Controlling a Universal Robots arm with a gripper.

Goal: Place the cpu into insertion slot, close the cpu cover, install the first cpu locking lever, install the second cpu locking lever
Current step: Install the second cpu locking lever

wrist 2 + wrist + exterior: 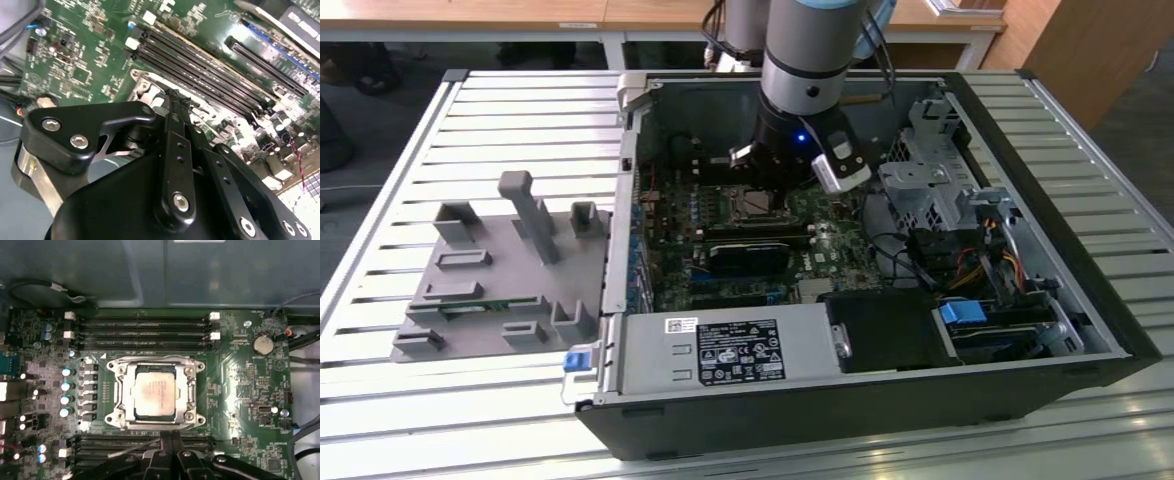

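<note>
In the first wrist view the cpu (pixel 155 395) lies flat in the insertion slot (pixel 116 416), its pale top facing up. The silvery cpu cover (pixel 129 390) is down over it, framing the chip through its window. A thin wire lever (pixel 150 358) runs along one side of the socket; I cannot tell whether it is latched. My gripper (pixel 172 437) is shut with nothing between its fingers, just off the socket's edge. In the second wrist view the gripper (pixel 175 96) points at the socket's metal rim (pixel 145 82). In the exterior view the gripper (pixel 767 188) hangs over the socket (pixel 754 204) inside the open case.
Black memory slots (pixel 142 325) flank the socket on two sides. A black finned block (pixel 747 255), a power supply (pixel 720 350), a drive cage (pixel 927 190) and cables (pixel 974 265) crowd the case. A grey fixture plate (pixel 494 280) lies on the slatted table at the exterior view's left.
</note>
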